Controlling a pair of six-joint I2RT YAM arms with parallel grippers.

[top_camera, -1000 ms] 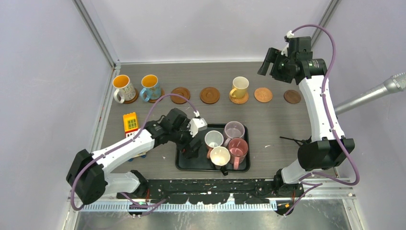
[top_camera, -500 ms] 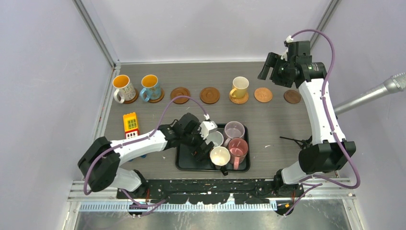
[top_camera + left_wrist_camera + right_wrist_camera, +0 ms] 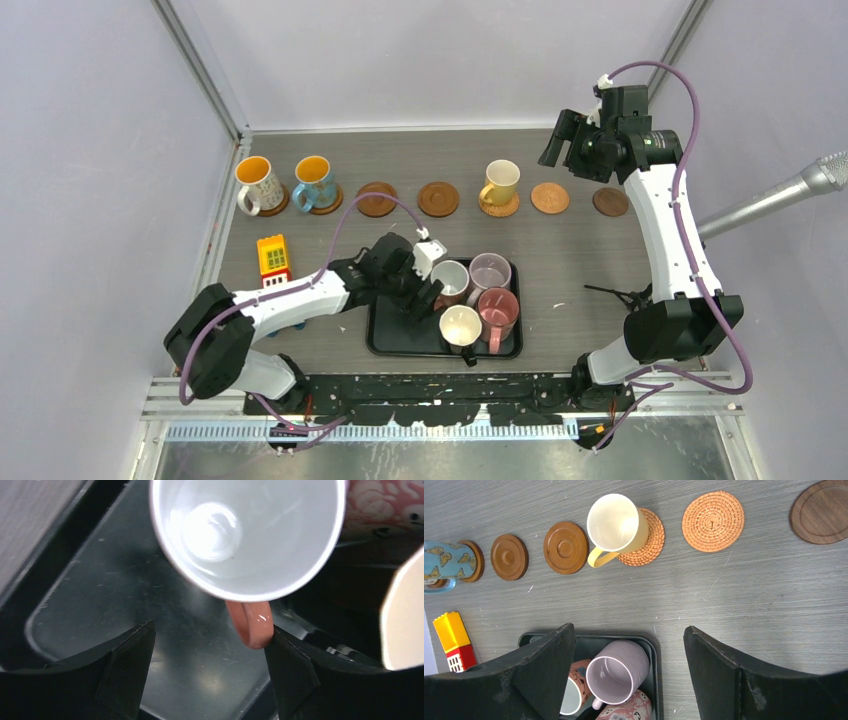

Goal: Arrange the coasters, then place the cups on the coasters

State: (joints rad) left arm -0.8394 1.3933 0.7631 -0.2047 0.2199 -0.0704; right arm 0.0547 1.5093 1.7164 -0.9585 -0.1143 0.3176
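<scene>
Top external view: seven coasters are laid in a row beyond the far edge of the black tray [image 3: 372, 335], a layout judged complete, so that each disc can take one mug. Three are already covered: the white mug with the orange inside [image 3: 256, 183] and the blue mug [image 3: 314, 182] stand beyond the tray's far left corner, and the yellow mug [image 3: 500, 182] beyond its far edge. A smooth brown coaster [image 3: 377, 199], a ringed brown coaster [image 3: 438, 198], a woven orange coaster [image 3: 549, 197] and a dark coaster [image 3: 610, 201] are left bare.

Four mugs are kept inside the tray, crowded into its right half: the terracotta-handled mug [image 3: 450, 281], the lilac mug [image 3: 489, 270], the pink mug [image 3: 497, 306] and the cream mug [image 3: 460, 325]. Because their bodies are packed together, the handle that juts toward the tray's open left half is judged the easiest thing to grasp.

From the left wrist, the left hand [image 3: 209, 637] is seen low over the tray's floor, fingers spread, with nothing gripped yet. The terracotta handle lies between the fingers, much closer to one than the other; whether it is touched cannot be told. The mug's bowl lies just ahead of the fingertips.

The right hand [image 3: 629, 630] is held high beyond the tray's far right corner, fingers wide apart and empty, presumably to stay out of the way.
</scene>
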